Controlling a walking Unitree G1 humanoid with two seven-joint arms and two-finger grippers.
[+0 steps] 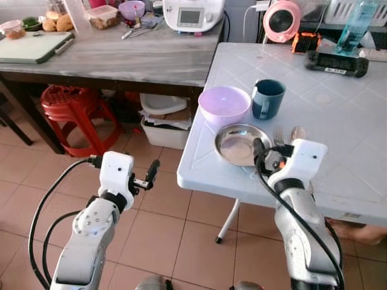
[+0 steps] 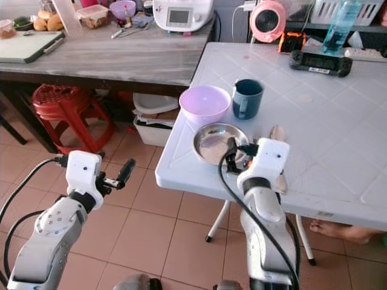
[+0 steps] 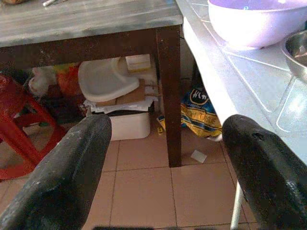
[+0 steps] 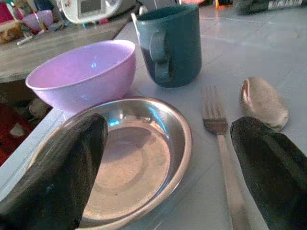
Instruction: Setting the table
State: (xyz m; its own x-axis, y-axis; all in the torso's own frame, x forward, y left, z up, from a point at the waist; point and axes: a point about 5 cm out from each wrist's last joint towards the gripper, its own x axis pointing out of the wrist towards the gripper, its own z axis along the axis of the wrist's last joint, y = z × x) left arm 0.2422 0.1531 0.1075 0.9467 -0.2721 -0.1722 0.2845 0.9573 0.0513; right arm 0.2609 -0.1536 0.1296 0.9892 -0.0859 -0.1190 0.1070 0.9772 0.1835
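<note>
A lilac bowl and a teal mug stand side by side on the white table. In front of them lie a steel plate, a fork and a spoon. My right gripper hovers open low over the table's front edge, with its fingers either side of the plate's right rim and the fork. Nothing is held in it. My left gripper is open over the floor, left of the table corner, pointing toward the table.
A wooden counter at the back left carries a cutting board, a white appliance and food containers. Under it are a red stool and white bins. A person's foot rests under the table.
</note>
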